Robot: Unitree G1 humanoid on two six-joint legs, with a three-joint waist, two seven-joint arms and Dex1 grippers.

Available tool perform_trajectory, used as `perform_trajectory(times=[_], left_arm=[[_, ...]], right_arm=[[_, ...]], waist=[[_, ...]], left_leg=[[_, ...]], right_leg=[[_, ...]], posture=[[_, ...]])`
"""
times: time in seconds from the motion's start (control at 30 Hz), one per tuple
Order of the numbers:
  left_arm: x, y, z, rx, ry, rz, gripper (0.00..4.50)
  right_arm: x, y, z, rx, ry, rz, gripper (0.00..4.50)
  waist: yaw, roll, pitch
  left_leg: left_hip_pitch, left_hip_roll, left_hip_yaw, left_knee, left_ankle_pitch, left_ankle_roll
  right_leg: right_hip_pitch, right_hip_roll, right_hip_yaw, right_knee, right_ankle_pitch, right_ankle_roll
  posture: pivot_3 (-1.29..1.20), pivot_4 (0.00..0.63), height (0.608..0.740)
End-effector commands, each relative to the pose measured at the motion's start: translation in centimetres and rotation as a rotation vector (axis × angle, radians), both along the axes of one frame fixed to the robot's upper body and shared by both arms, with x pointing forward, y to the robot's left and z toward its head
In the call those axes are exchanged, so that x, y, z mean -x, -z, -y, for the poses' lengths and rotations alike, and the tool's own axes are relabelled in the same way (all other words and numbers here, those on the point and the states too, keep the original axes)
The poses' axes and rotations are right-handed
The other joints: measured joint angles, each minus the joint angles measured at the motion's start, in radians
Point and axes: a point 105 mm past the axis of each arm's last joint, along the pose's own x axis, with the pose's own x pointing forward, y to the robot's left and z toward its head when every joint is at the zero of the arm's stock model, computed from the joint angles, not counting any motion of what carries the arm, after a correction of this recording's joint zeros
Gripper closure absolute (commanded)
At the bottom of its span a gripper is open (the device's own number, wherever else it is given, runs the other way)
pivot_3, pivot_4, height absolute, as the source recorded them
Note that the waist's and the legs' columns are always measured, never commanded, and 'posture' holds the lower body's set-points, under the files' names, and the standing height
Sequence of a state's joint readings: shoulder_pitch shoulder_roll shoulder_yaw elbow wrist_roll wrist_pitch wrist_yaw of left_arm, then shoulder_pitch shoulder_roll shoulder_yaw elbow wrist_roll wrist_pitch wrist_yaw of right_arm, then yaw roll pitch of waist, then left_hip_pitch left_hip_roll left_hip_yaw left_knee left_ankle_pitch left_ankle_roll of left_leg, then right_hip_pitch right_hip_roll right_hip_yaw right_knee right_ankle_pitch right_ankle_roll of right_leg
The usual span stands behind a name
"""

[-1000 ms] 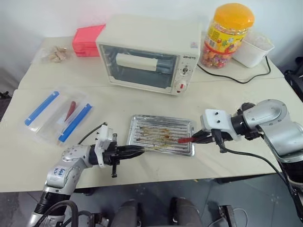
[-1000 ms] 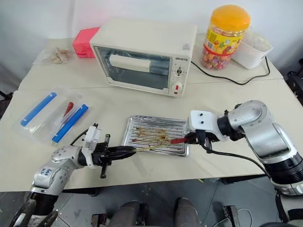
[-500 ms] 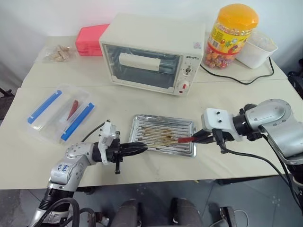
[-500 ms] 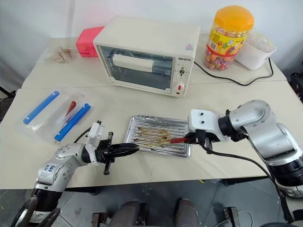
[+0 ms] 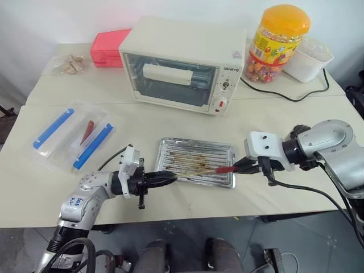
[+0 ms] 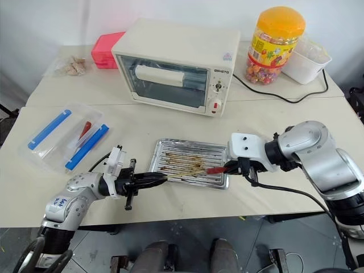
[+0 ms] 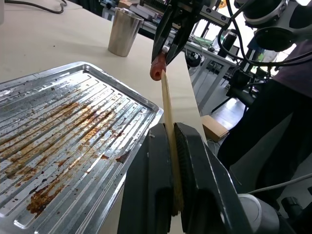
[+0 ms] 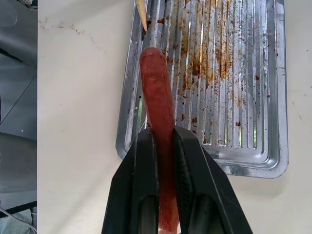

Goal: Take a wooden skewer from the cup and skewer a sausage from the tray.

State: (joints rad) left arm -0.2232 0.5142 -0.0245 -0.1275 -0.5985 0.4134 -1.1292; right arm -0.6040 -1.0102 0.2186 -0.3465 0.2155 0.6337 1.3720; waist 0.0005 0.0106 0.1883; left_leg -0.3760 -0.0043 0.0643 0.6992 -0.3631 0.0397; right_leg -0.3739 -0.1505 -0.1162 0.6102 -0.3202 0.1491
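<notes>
While the sausage (image 8: 157, 85) hangs in the air over the near right edge of the tray (image 5: 196, 149), the right fingers (image 8: 187, 185) are clamped on its back end, so its free red tip sticks out to the robot's left. That leaves the tip bare for the stick to go in. The skewer (image 7: 168, 126) is pinched between the left fingers (image 7: 195, 170), which are tight together on it, and it lies about level, pointing to the right, straight at the sausage tip. In the left wrist view the skewer's point seems to touch the end of the sausage, or sit just beside it; I cannot tell if it has gone in yet. My guess is that the two arms hold both things end to end, in one line, so a straight push will slide the stick down the middle of the meat.

Both things are held above the tray, so any bits or drips would land on its greasy ridges and not on the counter (image 5: 170, 122). The cup (image 7: 124, 32) stands some way past the tray and is not being used now.

Behind the tray stands a white oven (image 5: 185, 65). It has a small word by its knobs, too small to read. Right of it is a jar (image 5: 277, 42) with an orange lid and a bright label, which I cannot read either. A clear box (image 5: 71, 136) with blue strips lies far left.
</notes>
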Motion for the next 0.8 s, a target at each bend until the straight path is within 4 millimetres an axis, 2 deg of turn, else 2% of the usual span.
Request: perform_trajectory(times=[0.03, 0.7, 0.8], left_arm=[[0.0, -0.3, 0.3, -0.005, 0.014, 0.021, 4.50], [-0.1, -0.3, 1.2, 0.012, 0.026, 0.027, 4.50], [0.0, -0.3, 1.6, 0.013, 0.055, 0.032, 4.50]], right_arm=[[0.2, -1.0, 0.1, -0.004, -0.009, 0.032, 4.23], [0.5, -0.8, -2.5, -0.041, -0.089, 0.024, 4.23], [0.8, -0.4, -3.6, -0.046, -0.129, 0.013, 4.23]], waist=[[0.000, 0.000, 0.000], [0.000, 0.000, 0.000], [-0.001, 0.000, 0.000]], left_leg=[[0.000, 0.000, 0.000, 0.000, 0.000, 0.000], [0.000, 0.000, 0.000, 0.000, 0.000, 0.000], [0.000, 0.000, 0.000, 0.000, 0.000, 0.000]], right_leg=[[0.000, 0.000, 0.000, 0.000, 0.000, 0.000], [0.000, 0.000, 0.000, 0.000, 0.000, 0.000], [0.000, 0.000, 0.000, 0.000, 0.000, 0.000]], posture=[[0.00, 0.150, 0.740], [0.00, 0.150, 0.740], [0.00, 0.150, 0.740]])
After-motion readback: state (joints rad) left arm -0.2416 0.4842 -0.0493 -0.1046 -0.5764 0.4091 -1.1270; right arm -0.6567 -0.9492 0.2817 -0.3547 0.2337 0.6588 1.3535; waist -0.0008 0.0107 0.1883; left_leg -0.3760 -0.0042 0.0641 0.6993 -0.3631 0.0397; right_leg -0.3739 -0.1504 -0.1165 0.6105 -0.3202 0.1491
